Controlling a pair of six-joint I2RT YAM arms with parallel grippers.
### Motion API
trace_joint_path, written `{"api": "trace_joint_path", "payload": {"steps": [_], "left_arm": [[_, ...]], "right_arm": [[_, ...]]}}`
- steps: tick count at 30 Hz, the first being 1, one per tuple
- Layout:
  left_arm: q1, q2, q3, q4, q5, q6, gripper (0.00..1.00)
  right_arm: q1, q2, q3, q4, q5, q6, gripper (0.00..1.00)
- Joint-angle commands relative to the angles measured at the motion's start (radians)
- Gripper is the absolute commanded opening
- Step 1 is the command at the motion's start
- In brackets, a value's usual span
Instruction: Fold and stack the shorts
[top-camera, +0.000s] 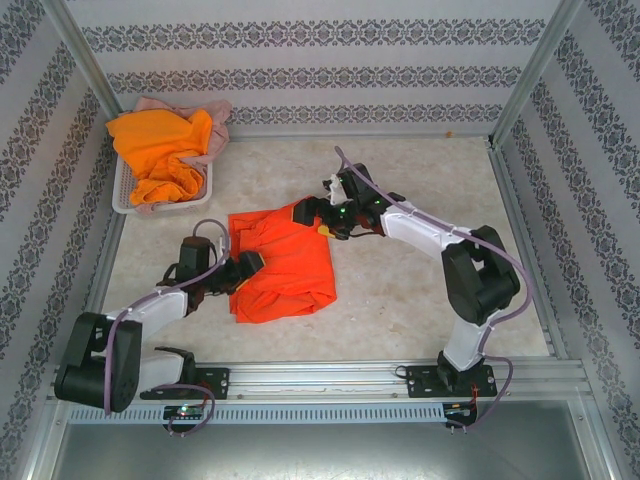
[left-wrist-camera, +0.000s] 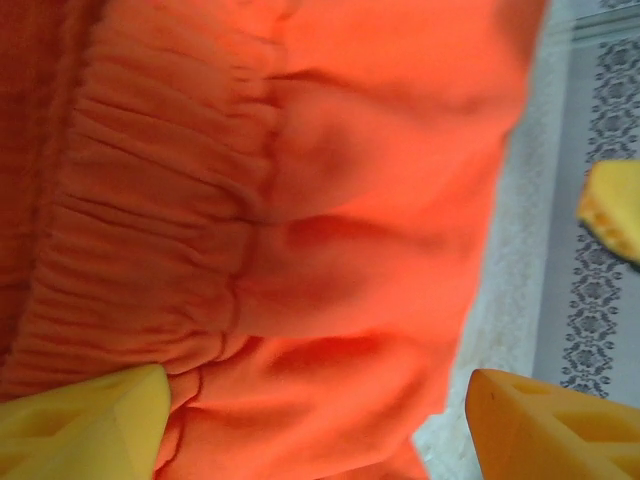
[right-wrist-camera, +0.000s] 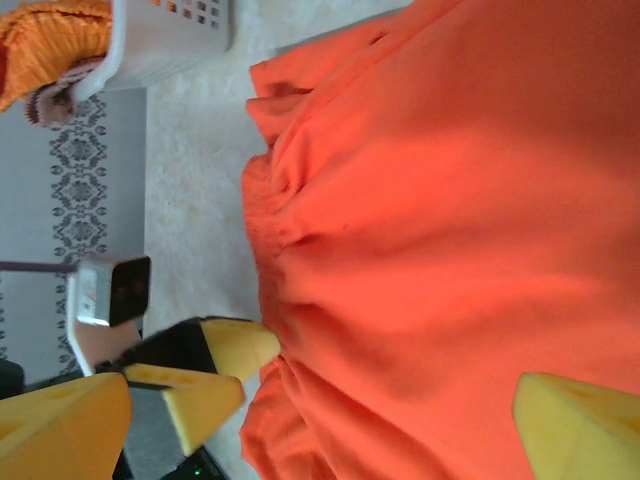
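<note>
1. The left gripper (left-wrist-camera: 312, 430) has its two yellow fingers (left-wrist-camera: 85, 420) set wide apart. They clamp nothing.
2. In the left wrist view, the gathered elastic waistband (left-wrist-camera: 160, 230) of the soft red-orange fabric shorts (top-camera: 285, 265) lies just past those fingertips. One fingertip is over the gathered cloth and the other is over the cloth's far edge.
3. In the top view, this gripper sits at the left edge of the red-orange shorts, about halfway down that side.
4. The right gripper (right-wrist-camera: 320, 430) is also spread wide, with nothing pinched between its yellow fingers (right-wrist-camera: 585, 430).
5. It hangs over the upper right corner of the same shorts, and orange cloth spans the gap between the fingers in the right wrist view.
6. The red-orange shorts lie on the pale speckled table (top-camera: 420, 300) between the two grippers. They are mostly flat, with rumpled folds at the upper left.
7. A white plastic mesh basket (top-camera: 122, 190) stands in the far left corner of the table, well apart from the red-orange shorts.
8. Lighter bright orange shorts (top-camera: 160, 145) are heaped in the basket, spilling above its rim.
9. Dusty pink shorts (top-camera: 205, 112) lie bunched beneath and behind them, showing at the basket's far side.
10. Pale walls with dark patterned bands (top-camera: 300, 40) enclose the table on three sides.
</note>
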Motion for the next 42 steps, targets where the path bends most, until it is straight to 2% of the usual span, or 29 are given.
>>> {"api": "trace_joint_path", "payload": {"steps": [1, 8, 14, 19, 21, 28, 30, 35, 38, 42], "left_arm": [[-0.009, 0.036, -0.041, 0.101, -0.055, 0.000, 0.78], [-0.009, 0.039, -0.079, 0.117, -0.073, 0.013, 0.78], [-0.008, 0.012, -0.065, 0.083, -0.080, 0.025, 0.79], [-0.009, -0.003, -0.065, 0.070, -0.084, 0.030, 0.80], [-0.009, -0.011, -0.065, 0.067, -0.084, 0.028, 0.80], [-0.009, -0.109, -0.033, 0.016, -0.084, 0.030, 0.84], [-0.009, -0.165, -0.011, -0.029, -0.090, 0.035, 0.87], [-0.009, -0.307, 0.039, -0.166, -0.122, 0.067, 0.93], [-0.007, -0.362, 0.057, -0.210, -0.136, 0.074, 0.95], [-0.007, -0.372, 0.077, -0.224, -0.133, 0.087, 0.96]], "right_arm": [[-0.010, 0.020, 0.057, -0.096, 0.046, -0.070, 0.98], [-0.043, 0.083, 0.077, -0.255, 0.156, -0.238, 0.95], [-0.043, 0.175, 0.087, -0.248, 0.150, -0.245, 0.79], [-0.027, 0.233, 0.106, -0.227, 0.121, -0.228, 0.61], [-0.025, 0.247, 0.113, -0.225, 0.111, -0.222, 0.45], [-0.061, 0.226, 0.110, -0.275, 0.158, -0.274, 0.02], [-0.102, 0.200, 0.099, -0.312, 0.177, -0.313, 0.00], [-0.250, 0.111, 0.096, -0.510, 0.351, -0.487, 0.00], [-0.329, 0.065, 0.124, -0.651, 0.615, -0.634, 0.00], [-0.450, 0.046, 0.159, -0.747, 0.868, -0.797, 0.00]]}}
